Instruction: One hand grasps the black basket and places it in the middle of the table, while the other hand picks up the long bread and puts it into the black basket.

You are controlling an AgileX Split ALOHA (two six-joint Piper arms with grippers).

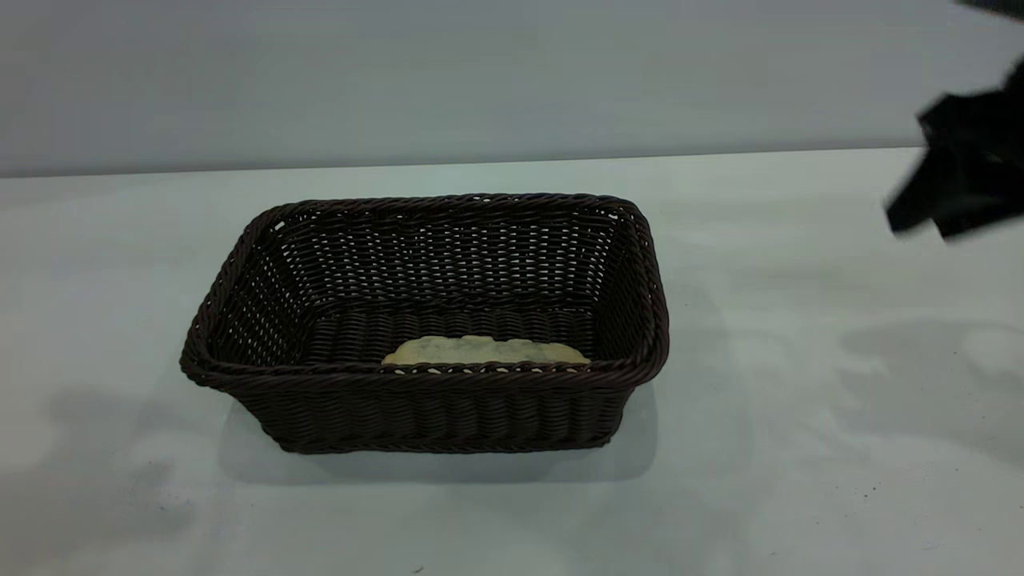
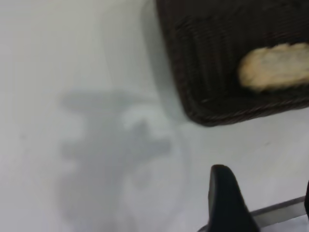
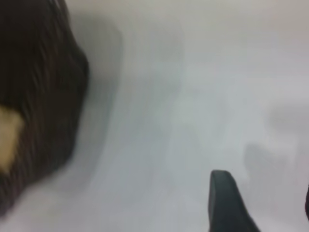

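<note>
The black basket [image 1: 424, 416] stands on the table [image 1: 800, 448] near its middle. The long bread [image 1: 484, 351] lies inside it against the near wall, with its pale side showing. In the left wrist view a corner of the basket [image 2: 203, 72] holds the bread [image 2: 275, 65]. My left gripper [image 2: 263, 195] is open and empty over bare table beside that corner. My right gripper [image 1: 956, 172] hangs in the air at the far right, away from the basket. In its wrist view it [image 3: 263, 203] is open and empty, with the basket [image 3: 43, 96] and the bread [image 3: 7, 135] off to one side.
Bare white-grey tabletop lies all round the basket. A plain grey wall [image 1: 480, 72] runs behind the table's far edge. The grippers' shadows fall on the table at both sides.
</note>
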